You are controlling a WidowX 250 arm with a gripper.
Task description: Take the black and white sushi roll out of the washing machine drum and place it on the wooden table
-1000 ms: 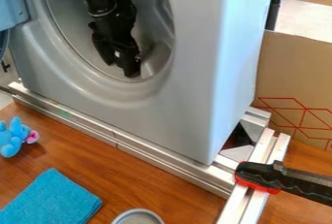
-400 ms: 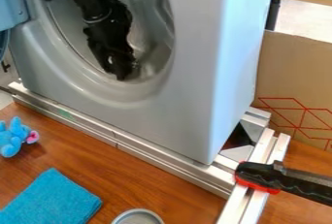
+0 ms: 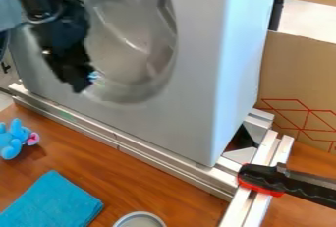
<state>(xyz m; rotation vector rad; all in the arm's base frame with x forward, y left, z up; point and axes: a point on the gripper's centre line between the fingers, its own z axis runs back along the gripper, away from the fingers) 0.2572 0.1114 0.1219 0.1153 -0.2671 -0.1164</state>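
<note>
A black gripper (image 3: 83,82) hangs at the lower left of a gray front-loading machine's round opening (image 3: 134,42), angled down from the upper left, in the camera view. Whether it is clenched, released or grasping anything cannot be told. At its tip shows a small light-blue object (image 3: 94,75), seen against the opening's lower-left rim; whether it is held or merely touched is unclear. The slanted pose likely lets the arm reach the round mouth past the pale blue panel (image 3: 8,12) at the upper left. The machine's gray housing (image 3: 197,73) stands upright behind metal rails (image 3: 144,153), which probably keep its base from sliding, while a black-and-red clamp (image 3: 264,181) grips a rail at the right, apparently to lock the frame to the wooden table (image 3: 171,191). A blue plush toy (image 3: 12,140) with a pink part lies at the left edge, near a folded teal cloth (image 3: 54,202) lying flat, and a round gray dish (image 3: 140,220) sits at the bottom edge; all three lie in front of the rails. The small object itself looks pale blue with whitish glints, a scrap of color beside the black gripper, its shape and material too obscured to name.
</note>
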